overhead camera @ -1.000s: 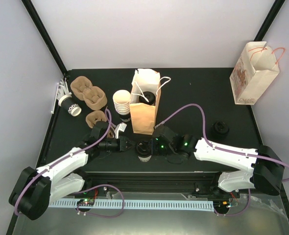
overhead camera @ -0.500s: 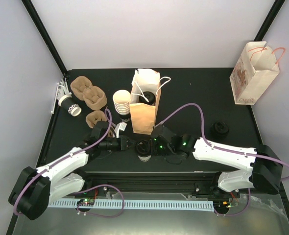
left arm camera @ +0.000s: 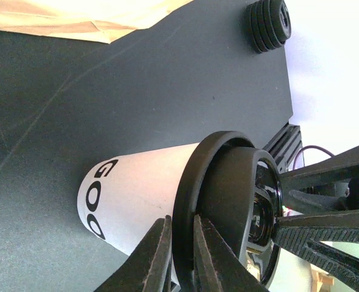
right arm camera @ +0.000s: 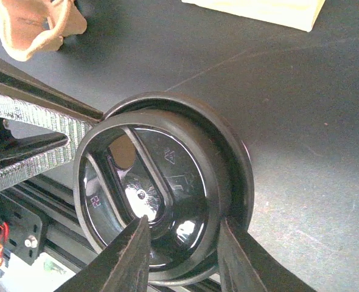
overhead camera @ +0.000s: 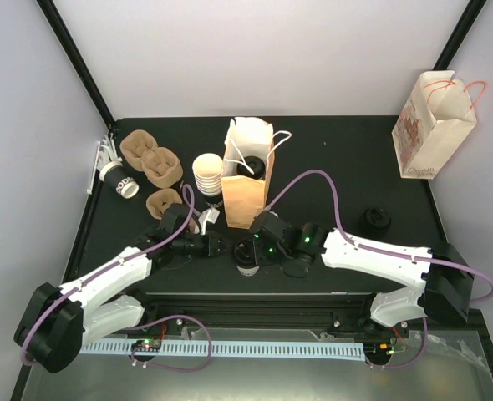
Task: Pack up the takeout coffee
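**Lidded cup being pinched at the rim from both sides**

The cup (left arm camera: 131, 201) is standing upright near the front edge of the table (overhead camera: 330, 167), just in front of the brown paper bag (overhead camera: 245, 200), and is wearing its black lid (left arm camera: 228, 194). The left gripper (left arm camera: 181, 258) is nipping the lid's rim from one side, jaws almost together on the thin plastic. The right gripper (right arm camera: 182, 255) is clamping the opposite rim, one finger in the lid's recess and one outside. The paper wall is likely yielding to any hard squeeze, and the glossy lid is looking slippery (whether it is fully snapped down cannot be told). Holding the wall just under the lid is seeming safer than lifting by the lid alone.
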You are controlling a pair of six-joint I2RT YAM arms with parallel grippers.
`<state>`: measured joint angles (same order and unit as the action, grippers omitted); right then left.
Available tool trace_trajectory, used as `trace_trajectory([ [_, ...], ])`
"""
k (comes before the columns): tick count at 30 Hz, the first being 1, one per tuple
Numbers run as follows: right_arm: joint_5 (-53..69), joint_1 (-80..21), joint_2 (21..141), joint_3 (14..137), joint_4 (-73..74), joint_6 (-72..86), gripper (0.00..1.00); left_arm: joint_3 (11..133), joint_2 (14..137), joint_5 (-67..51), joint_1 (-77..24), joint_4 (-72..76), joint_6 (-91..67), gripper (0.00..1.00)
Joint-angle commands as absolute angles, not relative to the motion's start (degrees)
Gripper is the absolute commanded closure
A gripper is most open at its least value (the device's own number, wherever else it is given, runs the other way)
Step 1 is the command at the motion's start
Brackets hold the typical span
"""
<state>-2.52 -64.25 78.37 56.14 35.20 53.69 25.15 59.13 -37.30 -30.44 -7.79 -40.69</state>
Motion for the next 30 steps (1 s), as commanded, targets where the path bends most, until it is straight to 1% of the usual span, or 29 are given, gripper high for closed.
trace_trajectory([
  [1,-5.98,-64.68,79.77,57.88,42.23,47.53,0.64,26.33,60.62,-36.78,-31.75,-15.51,-39.25,0.87],
  [4,-7.15,-64.64,79.80,60.86,43.19,44.91,0.60,27.76,60.49,-36.72,-31.76,-16.28,-39.11,0.87],
  [10,-10.08,-64.68,80.53,66.21,46.29,41.58,0.56,30.08,60.53,-36.33,-31.82,-18.36,-38.55,0.87],
  [16,-12.08,-64.67,78.70,66.80,47.49,39.50,0.49,30.42,60.69,-36.24,-31.73,-18.99,-38.40,0.87],
  [24,-12.89,-64.64,77.44,67.68,48.17,33.26,0.46,30.63,60.85,-36.43,-31.81,-18.85,-38.68,0.87],
  [30,-17.14,-64.69,73.92,68.14,47.05,28.89,0.45,30.61,60.94,-36.45,-31.76,-18.88,-38.58,0.87],
])
